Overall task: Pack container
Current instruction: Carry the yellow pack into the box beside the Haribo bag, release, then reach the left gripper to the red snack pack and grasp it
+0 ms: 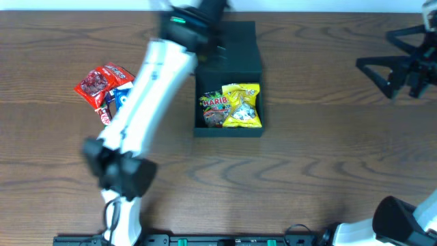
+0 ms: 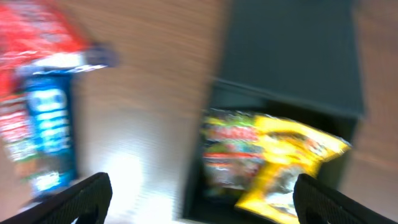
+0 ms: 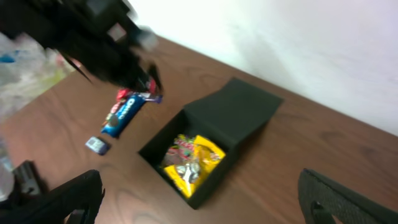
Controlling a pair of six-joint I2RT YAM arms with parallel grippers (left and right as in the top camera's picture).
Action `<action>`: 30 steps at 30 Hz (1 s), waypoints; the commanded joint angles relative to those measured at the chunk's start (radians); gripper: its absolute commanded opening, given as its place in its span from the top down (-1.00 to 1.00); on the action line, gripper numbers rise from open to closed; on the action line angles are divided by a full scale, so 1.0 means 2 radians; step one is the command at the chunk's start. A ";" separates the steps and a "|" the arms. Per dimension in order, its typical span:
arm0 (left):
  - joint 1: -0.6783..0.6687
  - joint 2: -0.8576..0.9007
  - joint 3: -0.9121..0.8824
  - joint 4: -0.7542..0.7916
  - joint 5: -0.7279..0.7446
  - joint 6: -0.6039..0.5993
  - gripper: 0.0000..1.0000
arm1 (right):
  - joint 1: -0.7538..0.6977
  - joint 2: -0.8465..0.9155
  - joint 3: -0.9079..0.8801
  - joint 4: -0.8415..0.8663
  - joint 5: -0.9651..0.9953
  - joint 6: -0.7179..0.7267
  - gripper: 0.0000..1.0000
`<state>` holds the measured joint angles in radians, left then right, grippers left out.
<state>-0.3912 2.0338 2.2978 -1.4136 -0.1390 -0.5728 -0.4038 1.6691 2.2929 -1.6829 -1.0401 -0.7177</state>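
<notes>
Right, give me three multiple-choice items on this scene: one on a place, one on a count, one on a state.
1. Relative to the container, where do the red packet and the blue Oreo packet lie?
A. Inside it
B. On the table, on the left arm's side
C. Off to the right arm's side

2. How many packets lie in the container?
A. None
B. Four
C. Two

3. The container's lid is:
A. open, folded back
B. shut
C. detached, lying apart

Answers:
1 B, both lie on bare wood, apart from the container.
2 C, a Haribo packet and a yellow packet show inside.
3 A, the inside is exposed, with the lid lying behind it.
</notes>
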 commanded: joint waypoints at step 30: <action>0.223 -0.134 -0.335 -0.008 -0.052 0.106 -0.95 | 0.104 0.016 -0.049 -0.002 0.103 0.086 -0.98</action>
<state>0.0074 1.8587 1.6424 -1.4643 -0.2371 -0.4126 -0.2012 1.6989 2.1975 -1.6875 -0.8299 -0.5209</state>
